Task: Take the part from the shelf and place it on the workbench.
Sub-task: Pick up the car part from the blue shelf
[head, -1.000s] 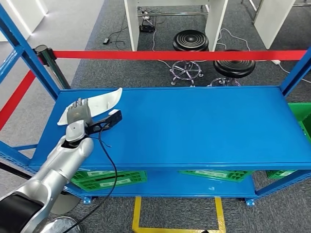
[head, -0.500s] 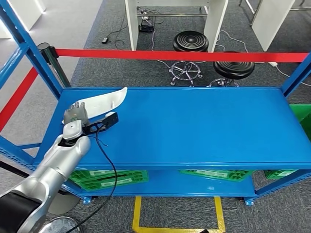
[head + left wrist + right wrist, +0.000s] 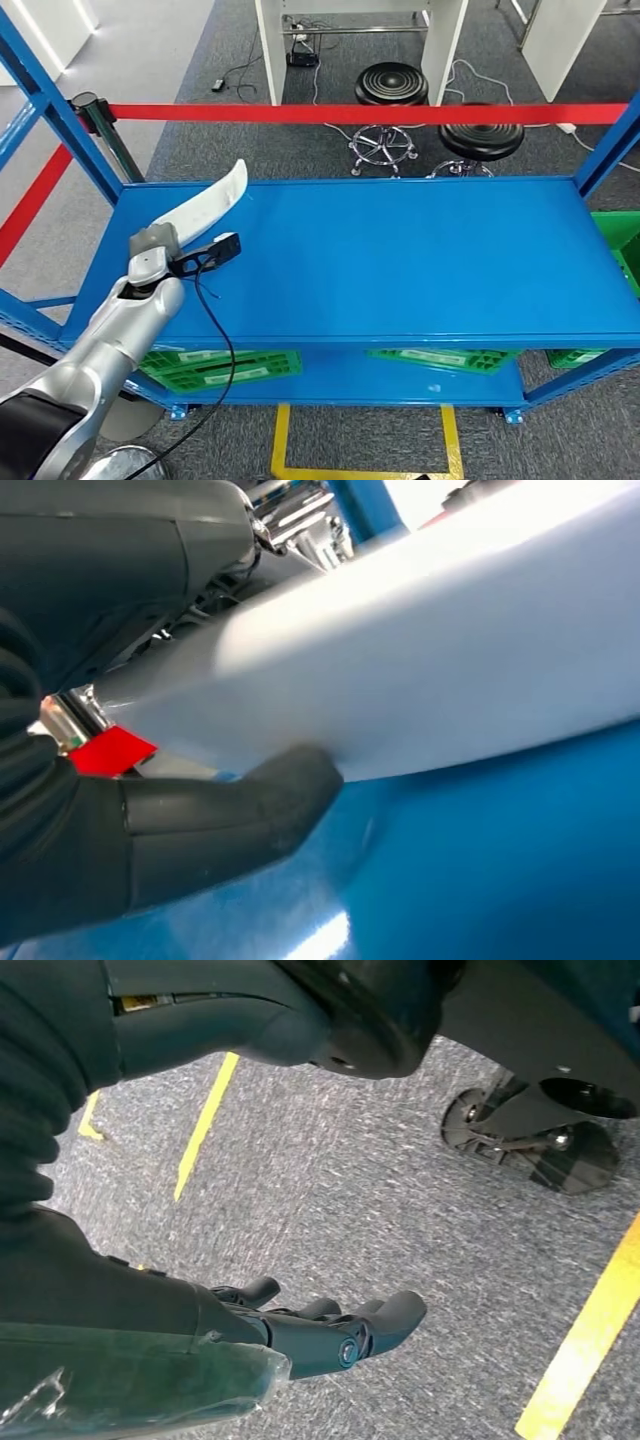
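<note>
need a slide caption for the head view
Left hand grips the white curved part at the left end of the blue shelf, its far end tilted up.

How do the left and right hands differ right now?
The left hand is raised at the blue shelf and grips the white part; the right hand hangs over grey carpet with nothing in it. Left thumb presses the part; right fingers lie extended, apart. Both are dark-fingered.
</note>
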Controlling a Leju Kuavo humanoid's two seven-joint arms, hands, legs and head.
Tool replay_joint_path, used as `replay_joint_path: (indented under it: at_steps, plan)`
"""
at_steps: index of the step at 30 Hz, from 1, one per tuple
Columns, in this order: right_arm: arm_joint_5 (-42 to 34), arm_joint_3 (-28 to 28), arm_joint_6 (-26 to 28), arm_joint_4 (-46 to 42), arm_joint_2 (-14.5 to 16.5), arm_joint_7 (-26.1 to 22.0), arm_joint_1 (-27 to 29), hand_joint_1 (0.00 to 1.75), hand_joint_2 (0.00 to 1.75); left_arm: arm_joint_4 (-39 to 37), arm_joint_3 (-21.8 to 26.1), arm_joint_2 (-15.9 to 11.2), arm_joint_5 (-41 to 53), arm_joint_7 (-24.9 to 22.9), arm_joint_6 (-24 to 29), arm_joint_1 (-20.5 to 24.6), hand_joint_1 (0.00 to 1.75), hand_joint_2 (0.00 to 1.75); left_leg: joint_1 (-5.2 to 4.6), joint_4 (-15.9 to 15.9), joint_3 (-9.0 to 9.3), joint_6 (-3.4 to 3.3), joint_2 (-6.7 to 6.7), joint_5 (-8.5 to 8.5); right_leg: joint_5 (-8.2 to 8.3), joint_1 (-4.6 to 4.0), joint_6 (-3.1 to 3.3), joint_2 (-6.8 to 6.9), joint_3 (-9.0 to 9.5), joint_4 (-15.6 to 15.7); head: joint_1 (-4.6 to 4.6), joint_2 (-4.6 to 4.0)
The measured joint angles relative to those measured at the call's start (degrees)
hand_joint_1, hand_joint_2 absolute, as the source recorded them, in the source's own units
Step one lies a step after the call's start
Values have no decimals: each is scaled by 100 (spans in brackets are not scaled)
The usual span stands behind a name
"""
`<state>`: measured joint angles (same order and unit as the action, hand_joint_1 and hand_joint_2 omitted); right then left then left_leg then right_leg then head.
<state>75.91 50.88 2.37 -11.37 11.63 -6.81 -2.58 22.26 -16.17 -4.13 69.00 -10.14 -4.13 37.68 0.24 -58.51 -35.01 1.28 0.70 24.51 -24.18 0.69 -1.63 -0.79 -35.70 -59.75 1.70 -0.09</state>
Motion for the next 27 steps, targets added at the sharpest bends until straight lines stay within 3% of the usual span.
replay_joint_path:
  at_steps: [2,4,5,6,7,9,11,15,17,19,20,21,22,24,26,27]
  plan:
    - [0,0,1,0,0,-4,-2,0,175,-4,9,-2,2,0,-1,20,175,175,5,-488,-219,46,-8,292,5,10,54,2,3,7,21,0]
    - [0,0,1,0,0,-4,4,0,175,-10,15,-2,6,1,-3,19,175,175,8,-1248,-580,64,-8,614,3,8,74,4,-1,6,31,0]
    - [0,0,1,0,0,-4,8,0,175,-13,15,1,10,2,-4,13,175,175,7,-1480,-696,61,-8,662,2,7,77,5,0,6,32,0]
    - [0,0,1,0,0,-4,10,0,175,-15,15,2,15,3,-6,10,175,175,7,-1507,-713,50,-8,597,1,5,78,4,2,5,31,0]
    - [0,0,1,0,0,-5,10,0,175,-16,15,3,20,4,-7,13,175,175,7,-1310,-619,33,-8,437,1,5,78,3,9,5,31,0]
    - [-1,0,2,0,0,-5,8,0,175,-16,16,3,26,5,-6,29,175,175,-1,-560,-247,-15,-12,67,-1,-5,65,-2,19,1,31,0]
    - [-3,0,9,0,0,-7,7,0,175,-16,18,7,40,12,20,45,175,175,-14,-32,4,-44,-13,-64,3,-21,22,-9,5,-3,25,0]
    - [-7,0,31,-1,0,-16,12,0,175,-16,48,21,71,68,146,33,175,175,-7,107,46,-121,-7,-83,-19,-9,-112,-2,-41,-19,14,0]
    - [-10,0,40,-2,-1,-32,13,0,175,-16,78,31,76,168,261,28,175,175,17,130,59,-173,-13,-102,-279,-8,-169,14,-251,-454,-10,0]
    - [-11,2,47,-2,-2,-40,22,0,175,-16,97,37,77,252,341,14,175,175,17,130,54,-196,-17,-101,-631,-9,-207,22,-595,-1219,-25,0]
    - [-12,3,50,-2,-4,-40,27,0,175,-16,100,43,77,271,356,2,175,175,17,129,53,-200,-17,-101,-710,-10,-218,22,-716,-1488,-23,0]
    - [-12,6,52,-3,-7,-40,31,0,175,-16,101,48,77,283,364,-10,175,175,19,128,55,-199,-14,-100,-683,-10,-226,22,-746,-1559,-26,0]
    - [-11,7,52,-4,-9,-40,33,0,175,-16,101,52,77,289,366,-19,175,175,24,127,61,-194,-10,-97,-553,-7,-230,23,-663,-1398,-24,0]
    - [-11,9,52,-9,-12,-40,31,0,175,-16,101,53,77,295,367,-23,175,175,30,114,74,-161,1,-81,-206,4,-243,27,-279,-655,-27,0]
    - [-11,9,49,-13,-7,-43,28,0,175,-16,102,47,77,295,368,-21,175,175,6,81,54,-101,10,-73,-60,15,-200,11,16,-107,-28,0]
    - [-11,9,47,-13,-4,-43,31,0,175,-16,103,44,77,296,369,-21,175,175,-7,76,41,-70,14,-80,-68,11,-161,0,59,-23,-21,0]
